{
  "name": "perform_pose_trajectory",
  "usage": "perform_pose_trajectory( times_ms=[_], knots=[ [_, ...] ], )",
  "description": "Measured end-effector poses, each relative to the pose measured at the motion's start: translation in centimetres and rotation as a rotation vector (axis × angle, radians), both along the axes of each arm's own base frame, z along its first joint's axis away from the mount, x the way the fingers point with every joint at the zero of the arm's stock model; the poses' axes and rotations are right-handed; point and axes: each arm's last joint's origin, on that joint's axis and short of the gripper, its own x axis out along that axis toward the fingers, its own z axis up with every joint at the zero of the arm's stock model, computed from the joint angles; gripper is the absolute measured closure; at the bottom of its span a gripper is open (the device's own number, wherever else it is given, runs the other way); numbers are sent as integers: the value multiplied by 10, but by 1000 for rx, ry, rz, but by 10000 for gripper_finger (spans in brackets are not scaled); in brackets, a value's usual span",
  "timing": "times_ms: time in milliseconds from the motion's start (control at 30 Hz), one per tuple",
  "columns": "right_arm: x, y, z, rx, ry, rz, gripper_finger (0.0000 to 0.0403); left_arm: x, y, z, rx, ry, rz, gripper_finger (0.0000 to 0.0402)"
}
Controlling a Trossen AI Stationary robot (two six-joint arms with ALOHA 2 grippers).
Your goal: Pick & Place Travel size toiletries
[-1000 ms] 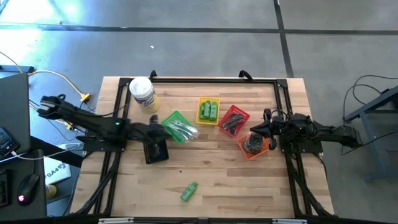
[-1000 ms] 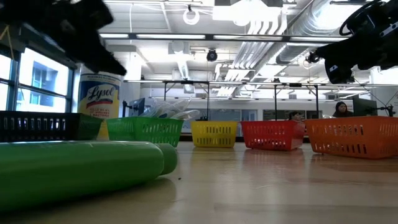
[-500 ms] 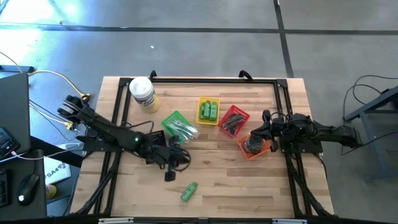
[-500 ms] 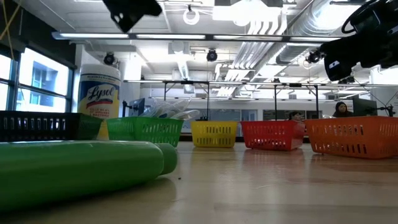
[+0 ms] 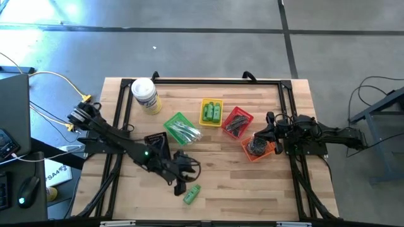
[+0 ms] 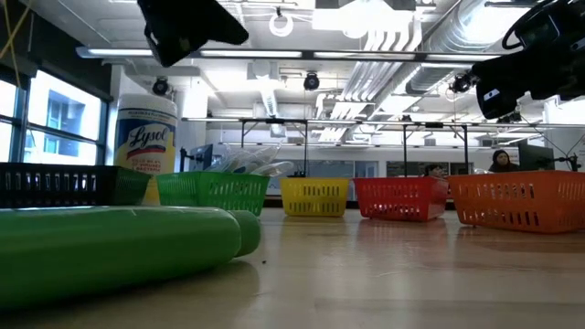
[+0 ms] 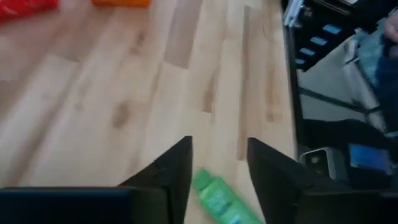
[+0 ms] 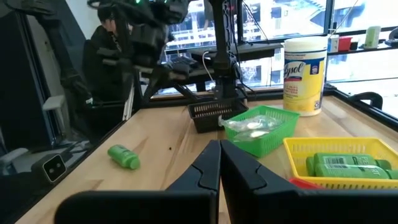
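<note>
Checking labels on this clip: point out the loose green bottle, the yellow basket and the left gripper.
green bottle (image 5: pixel 192 193), high view, middle of its body.
yellow basket (image 5: pixel 203 112), high view, its left rim.
left gripper (image 7: pixel 217 163), left wrist view, midway between fingertips.

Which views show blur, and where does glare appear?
Low view: the green bottle looms close and soft; ceiling lights glare above. Left wrist view: the whole picture is blurred, bottle and fingers alike. High view: evenly lit.

Two matte black jointed arms of boxy segments show in the overhead picture, one at lower left, one at right. The left arm (image 5: pixel 120 142) carries a small green light near its middle. Its black two-fingered pincer (image 7: pixel 217 171) has flat, wedge-shaped fingers (image 7: pixel 177 168). The right arm (image 5: pixel 315 135) trails dark cables.
</note>
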Motion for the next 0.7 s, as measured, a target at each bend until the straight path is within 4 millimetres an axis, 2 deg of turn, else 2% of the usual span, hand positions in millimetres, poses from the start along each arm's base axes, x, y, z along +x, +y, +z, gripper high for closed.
perform_pose_trajectory(
  times_ms=[200,300,467,567,700],
  knots=[
    [0,1,0,0,0,19,401,11,-24,-23,-109,10,-21,198],
    [0,1,0,0,-1,22,401,14,-28,-35,-167,97,-18,156],
    [0,1,0,-1,-2,21,401,21,-35,-42,-273,212,-6,91],
    [0,1,0,-4,-4,21,401,26,-39,-41,-309,266,-1,70],
    [0,1,0,-7,-9,20,401,32,-44,-46,-282,379,-17,62]
  ],
)
